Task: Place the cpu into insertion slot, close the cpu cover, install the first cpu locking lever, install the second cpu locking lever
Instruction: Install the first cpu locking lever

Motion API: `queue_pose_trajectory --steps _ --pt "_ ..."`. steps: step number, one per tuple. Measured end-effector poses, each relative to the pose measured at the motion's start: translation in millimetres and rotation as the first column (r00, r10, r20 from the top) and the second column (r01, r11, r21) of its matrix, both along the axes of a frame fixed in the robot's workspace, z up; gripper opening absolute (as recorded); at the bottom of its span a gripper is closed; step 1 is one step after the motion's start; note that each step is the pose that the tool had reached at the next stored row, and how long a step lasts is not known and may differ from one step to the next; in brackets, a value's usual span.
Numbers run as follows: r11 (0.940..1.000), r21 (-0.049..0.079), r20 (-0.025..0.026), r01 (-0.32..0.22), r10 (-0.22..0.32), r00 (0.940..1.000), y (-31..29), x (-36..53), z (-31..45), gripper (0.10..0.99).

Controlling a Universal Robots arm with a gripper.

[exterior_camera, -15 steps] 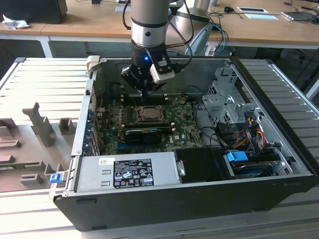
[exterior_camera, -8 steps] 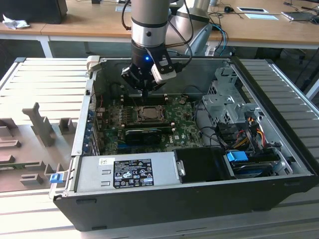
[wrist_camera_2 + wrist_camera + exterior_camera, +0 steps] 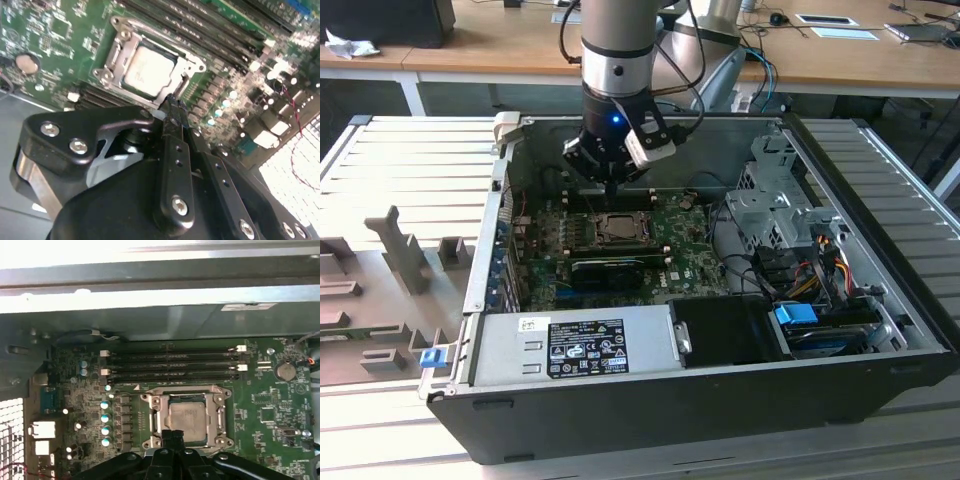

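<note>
my claw [image 3: 171,102] is pinched narrow, empty, beside the cpu cover [image 3: 118,53]. the cpu [image 3: 149,70] sits seated; lever step, i judge, needing fine aim

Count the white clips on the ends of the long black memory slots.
4. In the first wrist view, two white clips sit at the end of the slots nearer the round battery; two more sit at the opposite end. None looks hidden.
</note>
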State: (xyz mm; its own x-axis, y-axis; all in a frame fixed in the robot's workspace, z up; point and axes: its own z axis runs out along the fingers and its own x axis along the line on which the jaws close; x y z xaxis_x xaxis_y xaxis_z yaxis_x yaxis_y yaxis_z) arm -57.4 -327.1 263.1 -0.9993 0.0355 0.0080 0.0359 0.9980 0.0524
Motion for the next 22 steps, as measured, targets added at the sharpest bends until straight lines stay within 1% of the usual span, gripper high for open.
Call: queue_pose_trajectory --steps 2,3,4,6,7,9,12,13,14,18,19,20,21,22 --pt "1.0000 0.004 0.0017 0.000 0.000 1.0000 0.0 -13.9 -0.2 0.106" --pt "1.0000 0.006 0.0027 0.000 0.000 1.0000 0.0 -24.3 -0.3 0.106" --pt "1.0000 0.008 0.0035 0.000 0.000 1.0000 0.0 -31.7 -0.4 0.106" --pt "0.9999 0.010 0.0038 0.000 0.000 1.0000 0.3 -38.5 -0.5 0.106" --pt "0.9999 0.013 0.0040 0.000 0.000 1.0000 0.5 -43.6 -0.7 0.106" --pt "0.9999 0.015 0.0043 0.000 0.000 1.0000 1.9 -49.0 -1.0 0.106" --pt "0.9999 0.017 0.0042 -0.001 0.001 1.0000 6.6 -52.3 -1.4 0.106" --pt "0.9999 0.017 0.0042 -0.001 0.001 1.0000 10.1 -53.3 -2.1 0.106" --pt "0.9998 0.017 0.0044 -0.003 0.003 1.0000 15.0 -53.7 -3.4 0.106" --pt "0.9996 0.017 0.0065 -0.022 0.022 0.9997 24.2 -53.7 -4.7 0.106" --pt "0.9994 0.017 0.0070 -0.029 0.029 0.9996 27.7 -53.7 -5.0 0.106" --pt "0.9993 0.017 0.0127 -0.033 0.033 0.9994 28.6 -53.7 -5.2 0.106" --pt "0.9991 0.017 0.0136 -0.038 0.038 0.9992 29.2 -52.7 -5.5 0.106" --pt "0.9990 0.017 0.0134 -0.042 0.041 0.9991 29.9 -50.0 -5.4 0.106"
